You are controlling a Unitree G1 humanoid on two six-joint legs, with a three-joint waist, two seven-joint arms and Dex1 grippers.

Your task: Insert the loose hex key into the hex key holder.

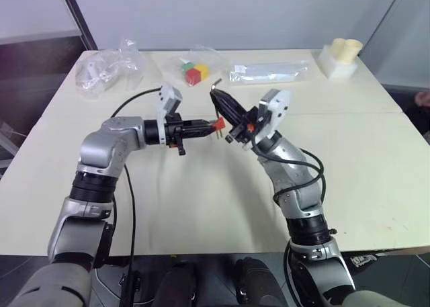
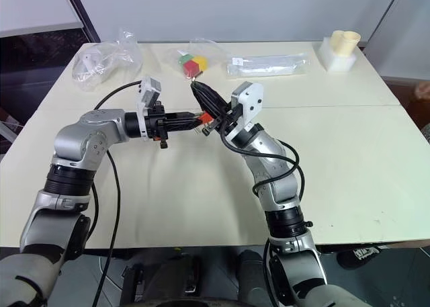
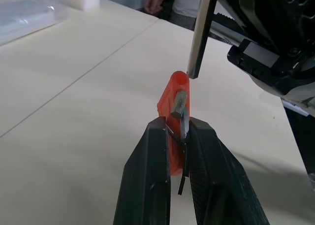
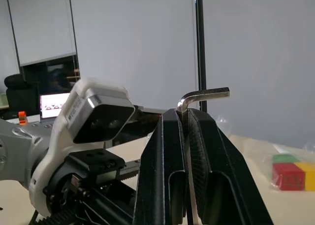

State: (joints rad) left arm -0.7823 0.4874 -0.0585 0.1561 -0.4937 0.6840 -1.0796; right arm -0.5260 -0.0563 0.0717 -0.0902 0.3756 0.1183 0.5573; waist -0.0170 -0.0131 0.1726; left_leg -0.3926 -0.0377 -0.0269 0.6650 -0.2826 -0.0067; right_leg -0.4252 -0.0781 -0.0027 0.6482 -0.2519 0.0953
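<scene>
- My left gripper (image 3: 177,141) is clamped on the hex key holder (image 3: 173,94), both black fingers (image 3: 147,176) pressed against its flat sides with no gap to spare.
- The holder's upper half sticks out past the left fingertips; a short grey key (image 3: 180,103) juts from it right at the tips.
- My right gripper (image 4: 183,117) is closed tight on the loose hex key (image 4: 204,94), the long leg pinched between the two fingers (image 4: 162,171).
- The key's bend sits just beyond the right fingertips, and the short leg runs off sideways from there, clear of both pads.
- In the left wrist view, the other end of the key's straight shaft (image 3: 201,33) comes down to the rounded top of the holder; its tip sits at the rim, either touching or just beside it — I cannot tell which.
- Seen from the head, both grippers meet above the table (image 1: 201,206), the left fingers pointing across toward the right ones, holder and key held in the air between them.
- Beyond the fingertips lies a clear bag of coloured cubes (image 1: 195,72), well apart from both grippers.
</scene>
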